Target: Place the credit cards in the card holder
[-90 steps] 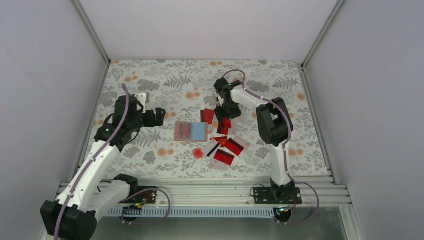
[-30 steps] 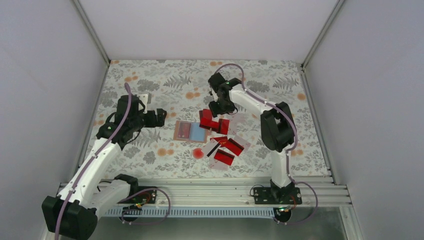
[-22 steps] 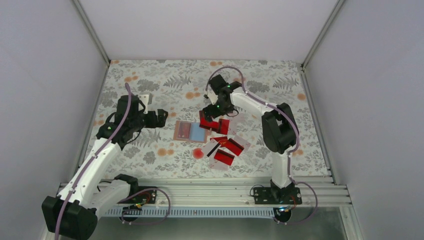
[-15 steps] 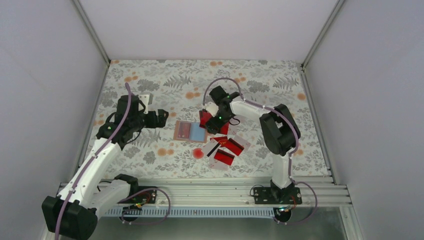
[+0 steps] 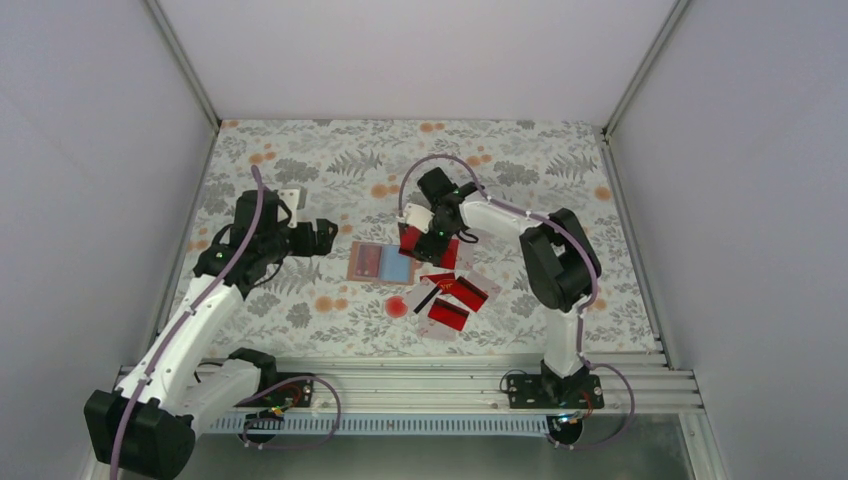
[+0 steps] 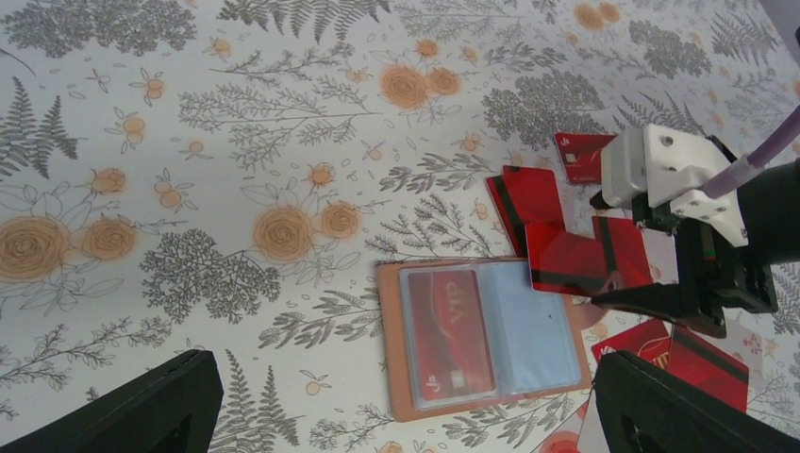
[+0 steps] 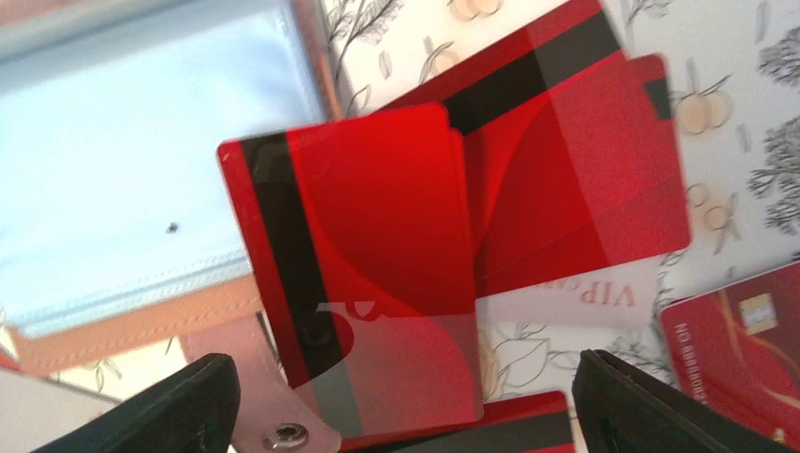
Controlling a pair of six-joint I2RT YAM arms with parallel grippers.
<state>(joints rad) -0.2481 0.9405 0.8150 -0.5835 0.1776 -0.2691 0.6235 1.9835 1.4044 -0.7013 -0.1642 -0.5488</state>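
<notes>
The card holder (image 5: 380, 262) lies open on the floral cloth, tan outside and light blue inside. In the left wrist view it (image 6: 486, 335) has one red VIP card (image 6: 448, 332) in its left pocket. My right gripper (image 5: 422, 238) hangs low over the holder's right edge, jaws wide apart (image 7: 406, 377) and gripping nothing. Under it a red card with a black stripe (image 7: 358, 236) lies flat, overlapping the holder's tan edge (image 7: 141, 330) and part of the strap. More red cards (image 5: 450, 295) lie to the right. My left gripper (image 5: 325, 237) is open and empty, left of the holder.
A round red spot (image 5: 397, 306) on the cloth sits just in front of the holder. A pale VIP card (image 7: 585, 300) and overlapping red cards (image 7: 585, 189) lie under my right gripper. The white walls of the enclosure stand round the cloth.
My right gripper has swung from the back of the card pile leftward and down toward the holder's right edge. A red striped card now overlaps that edge. The left arm has barely moved.
</notes>
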